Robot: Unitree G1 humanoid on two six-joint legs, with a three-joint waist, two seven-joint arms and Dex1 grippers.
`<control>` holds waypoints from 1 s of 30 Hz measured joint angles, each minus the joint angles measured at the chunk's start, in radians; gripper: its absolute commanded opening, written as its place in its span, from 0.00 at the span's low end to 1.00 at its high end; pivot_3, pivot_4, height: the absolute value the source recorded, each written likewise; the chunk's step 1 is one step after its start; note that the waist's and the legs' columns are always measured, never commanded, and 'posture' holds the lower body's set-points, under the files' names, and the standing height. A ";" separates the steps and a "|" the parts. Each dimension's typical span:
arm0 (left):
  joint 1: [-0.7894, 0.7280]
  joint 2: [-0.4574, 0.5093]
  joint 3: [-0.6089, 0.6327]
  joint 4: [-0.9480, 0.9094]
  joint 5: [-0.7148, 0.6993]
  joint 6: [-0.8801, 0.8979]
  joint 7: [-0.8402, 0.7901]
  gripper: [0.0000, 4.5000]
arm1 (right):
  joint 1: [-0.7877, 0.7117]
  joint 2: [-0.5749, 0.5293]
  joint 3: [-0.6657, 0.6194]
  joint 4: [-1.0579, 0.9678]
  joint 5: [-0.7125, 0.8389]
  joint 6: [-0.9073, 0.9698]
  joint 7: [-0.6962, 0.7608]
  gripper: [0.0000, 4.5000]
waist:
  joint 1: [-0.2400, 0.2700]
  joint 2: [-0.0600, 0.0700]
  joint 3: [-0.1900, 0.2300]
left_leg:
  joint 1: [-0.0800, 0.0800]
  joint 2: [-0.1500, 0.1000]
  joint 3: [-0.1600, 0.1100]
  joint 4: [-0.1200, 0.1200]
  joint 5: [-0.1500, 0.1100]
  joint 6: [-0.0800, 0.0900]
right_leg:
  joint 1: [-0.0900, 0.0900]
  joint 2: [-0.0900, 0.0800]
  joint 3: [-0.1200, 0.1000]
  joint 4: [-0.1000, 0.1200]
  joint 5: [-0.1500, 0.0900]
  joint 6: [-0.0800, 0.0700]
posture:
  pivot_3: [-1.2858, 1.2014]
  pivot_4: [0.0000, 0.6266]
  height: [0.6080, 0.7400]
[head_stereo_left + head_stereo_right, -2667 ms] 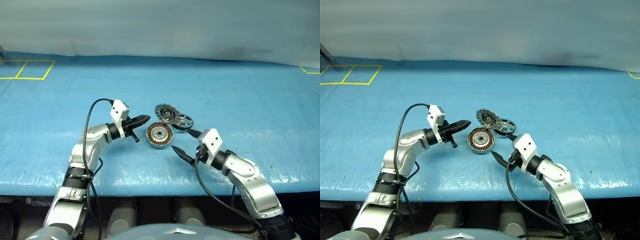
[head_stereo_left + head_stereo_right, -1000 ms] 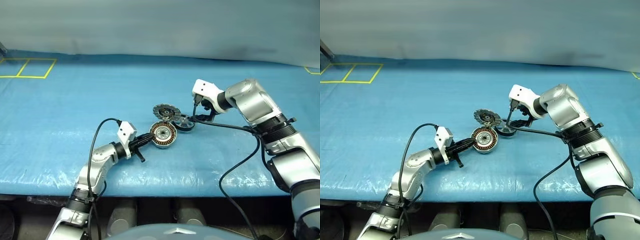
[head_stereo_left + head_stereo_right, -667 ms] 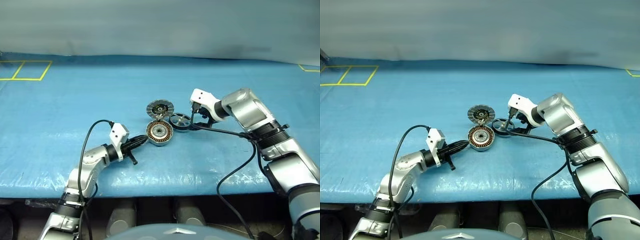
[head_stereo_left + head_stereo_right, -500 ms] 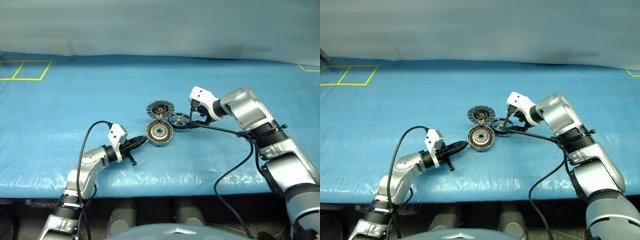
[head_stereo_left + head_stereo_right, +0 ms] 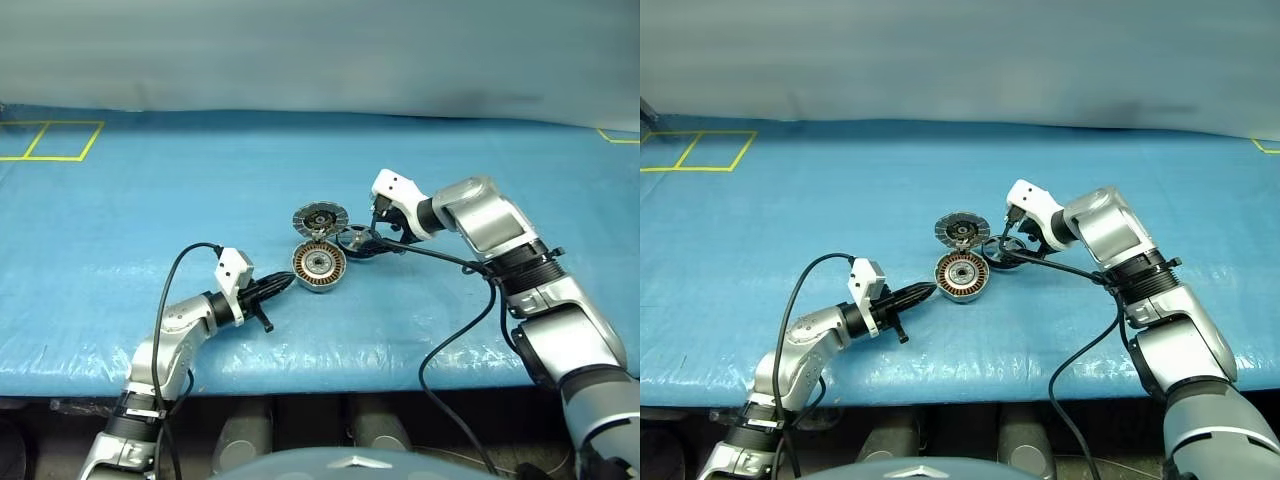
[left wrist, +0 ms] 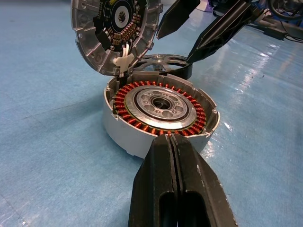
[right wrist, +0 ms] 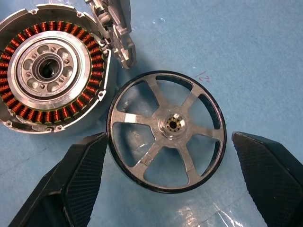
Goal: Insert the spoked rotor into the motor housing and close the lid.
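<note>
Above the spoked rotor [image 7: 166,130] the right gripper [image 5: 368,237] is held with its two black fingers spread wide, one fingertip [image 7: 87,163] just beside the rotor's dark rim on one side and the other fingertip [image 7: 270,165] set apart from the rim on the opposite side; nothing is gripped. The rotor is seen lying flat on the blue table cover [image 5: 150,190], with its pale spokes and small hub facing up. Just beside it, on the robot's left, the motor housing [image 5: 319,266] is found, open side up, its ring of copper windings and centre hub exposed. The lid [image 5: 320,217] is raised on edge at the far rim of the housing, with its ribbed inner face and dark centre turned toward the robot; it stands close beside the rotor's edge, so that side of the rotor is crowded by both housing and lid. A black cable [image 5: 455,262] from the right arm hangs in the air along the arm. The left gripper [image 5: 283,282] is pressed shut and empty, its tip pointed at the near wall of the housing and lying just beside it. Bare blue cover is left open on the right of the rotor and toward the robot. Yellow tape lines [image 5: 50,140] are marked at the far left corner, well apart from the parts.
</note>
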 measured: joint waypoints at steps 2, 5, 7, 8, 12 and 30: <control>0.003 -0.001 0.000 0.000 0.001 0.000 0.004 0.01 | 0.000 0.009 0.000 0.022 -0.003 -0.001 -0.015 1.00 | 0.000 0.000 0.000 | 0.000 0.000 0.000 0.000 0.000 0.000 | 0.000 0.000 0.000 0.000 0.000 0.000 | 0.52 0.24 1.00; 0.009 -0.001 0.000 0.000 0.002 0.000 0.011 0.00 | 0.000 0.025 0.000 0.052 -0.007 -0.002 -0.037 0.96 | 0.000 0.000 0.000 | 0.000 0.000 0.000 0.000 0.000 0.000 | 0.000 0.000 0.000 0.000 0.000 0.000 | 0.52 0.24 1.00; 0.014 -0.001 0.000 0.000 0.006 0.000 0.017 0.00 | 0.001 0.028 0.001 0.060 -0.010 -0.004 -0.044 0.87 | 0.000 0.000 0.000 | 0.000 0.000 0.000 0.000 0.000 0.000 | 0.000 0.000 0.000 0.000 0.000 0.000 | 0.52 0.24 1.00; 0.017 -0.001 0.000 0.000 0.007 0.000 0.019 0.00 | 0.001 0.028 0.001 0.061 -0.012 -0.006 -0.045 0.80 | 0.000 0.000 0.000 | 0.000 0.000 0.000 0.000 0.000 0.000 | 0.000 0.000 0.000 0.000 0.000 0.000 | 0.52 0.24 1.00; 0.026 -0.001 -0.001 0.000 0.009 0.000 0.022 0.00 | 0.003 0.026 0.000 0.062 -0.018 -0.016 -0.049 0.50 | 0.000 0.000 0.000 | 0.000 0.000 0.000 0.000 0.000 0.000 | 0.000 0.000 0.000 0.000 0.000 0.000 | 0.52 0.24 1.00; 0.020 -0.003 -0.003 0.000 0.029 0.000 0.041 0.00 | 0.084 0.011 0.009 -0.027 -0.061 -0.032 -0.083 0.29 | -0.001 0.000 0.000 | 0.002 0.000 0.000 0.000 0.000 0.000 | 0.002 0.000 0.000 0.000 0.000 0.000 | 0.52 0.24 1.00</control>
